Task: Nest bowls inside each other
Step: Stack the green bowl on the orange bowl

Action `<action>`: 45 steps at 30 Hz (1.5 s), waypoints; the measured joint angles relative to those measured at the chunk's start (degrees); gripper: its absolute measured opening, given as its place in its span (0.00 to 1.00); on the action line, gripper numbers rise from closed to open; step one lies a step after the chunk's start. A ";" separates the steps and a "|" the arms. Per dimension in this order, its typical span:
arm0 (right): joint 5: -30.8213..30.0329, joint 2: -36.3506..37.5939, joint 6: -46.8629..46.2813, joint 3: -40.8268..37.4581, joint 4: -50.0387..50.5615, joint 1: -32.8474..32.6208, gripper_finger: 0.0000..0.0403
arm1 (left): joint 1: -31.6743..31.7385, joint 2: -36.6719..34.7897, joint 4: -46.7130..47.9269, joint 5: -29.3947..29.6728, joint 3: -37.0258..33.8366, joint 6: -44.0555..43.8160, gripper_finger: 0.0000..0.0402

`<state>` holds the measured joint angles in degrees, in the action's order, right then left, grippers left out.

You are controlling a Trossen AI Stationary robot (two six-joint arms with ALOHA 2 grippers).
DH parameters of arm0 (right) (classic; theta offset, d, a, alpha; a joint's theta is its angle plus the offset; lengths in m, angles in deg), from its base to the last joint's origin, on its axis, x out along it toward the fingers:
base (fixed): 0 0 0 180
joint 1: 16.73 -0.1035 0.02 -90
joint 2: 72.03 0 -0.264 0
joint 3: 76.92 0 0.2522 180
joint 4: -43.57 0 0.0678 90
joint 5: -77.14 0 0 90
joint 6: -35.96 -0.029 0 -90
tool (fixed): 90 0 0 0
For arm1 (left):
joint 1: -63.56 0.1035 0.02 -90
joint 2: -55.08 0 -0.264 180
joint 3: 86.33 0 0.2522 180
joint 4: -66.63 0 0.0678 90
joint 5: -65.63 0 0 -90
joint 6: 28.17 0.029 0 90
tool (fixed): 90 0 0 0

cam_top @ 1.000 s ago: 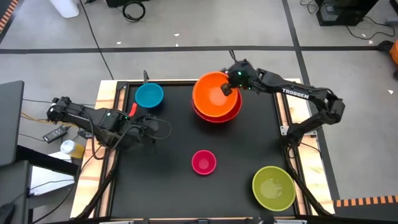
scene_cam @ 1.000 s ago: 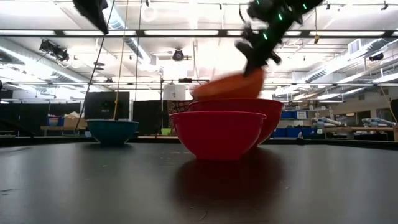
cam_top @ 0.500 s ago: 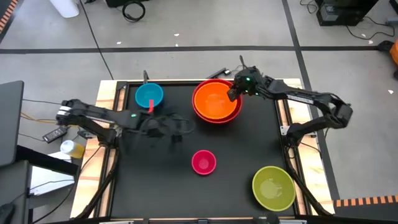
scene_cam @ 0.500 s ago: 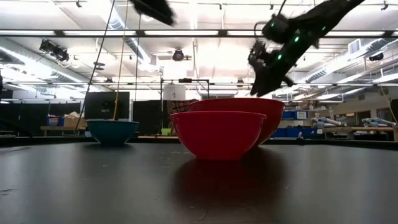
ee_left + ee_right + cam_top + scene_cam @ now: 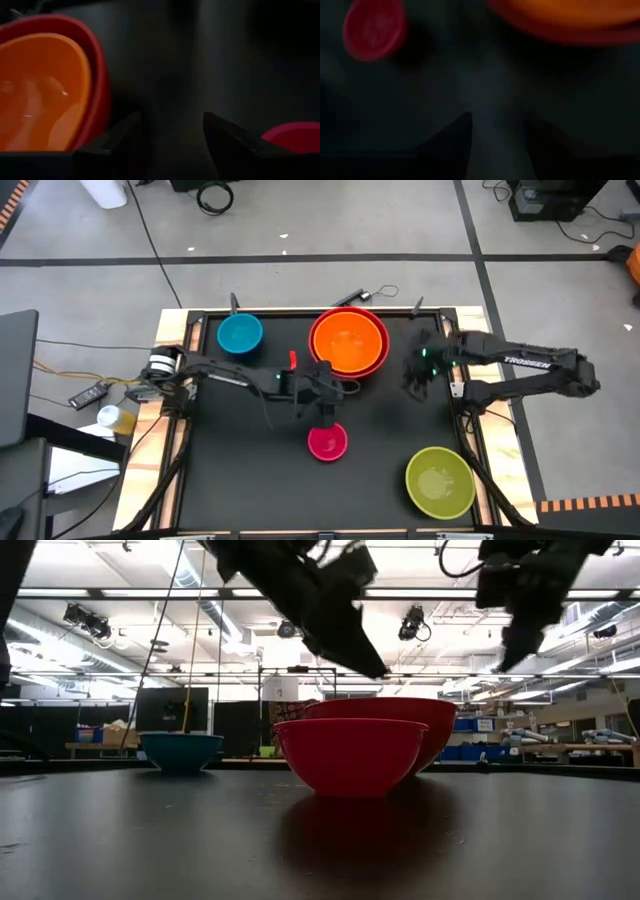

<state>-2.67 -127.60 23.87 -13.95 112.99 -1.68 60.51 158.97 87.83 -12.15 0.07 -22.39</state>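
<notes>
The orange bowl [image 5: 347,340] sits nested in the red bowl [image 5: 377,358] at the table's far middle. The blue bowl [image 5: 240,334] stands at the far left, the magenta-pink bowl [image 5: 327,441] in the middle and the yellow-green bowl [image 5: 440,481] at the near right. My left gripper [image 5: 326,406] hangs open above the table between the red bowl and the magenta-pink bowl [image 5: 295,137], holding nothing. My right gripper [image 5: 415,376] is open in the air just right of the red bowl, also holding nothing.
The black mat [image 5: 240,470] lies bare at the near left and between the bowls. Wooden table edges [image 5: 172,340] frame it on both sides. In the low view the magenta-pink bowl [image 5: 350,755] stands in front of the red bowl [image 5: 420,715].
My right gripper has let go of the orange bowl, which has dropped from a tilt to sit level inside the red bowl. It has then drawn back toward the table's right edge. My left gripper has swung from the left edge toward the middle and sunk toward the magenta-pink bowl.
</notes>
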 joint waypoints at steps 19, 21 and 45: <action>-1.14 -13.25 -40.63 -2.82 6.16 -53.93 0.42 | -3.71 -1.63 -0.49 1.27 0.04 -4.98 0.54; -1.92 -15.32 -40.06 -2.82 6.17 -54.70 0.42 | -3.71 -1.63 -0.18 1.35 0.04 -5.03 0.54; -7.32 -11.35 -10.91 1.23 -13.93 -38.73 0.06 | -3.61 -1.63 11.65 6.60 0.04 -9.50 0.54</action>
<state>-9.98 -138.95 12.96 -12.72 99.06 -40.41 56.90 157.33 99.48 -5.55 0.11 -31.89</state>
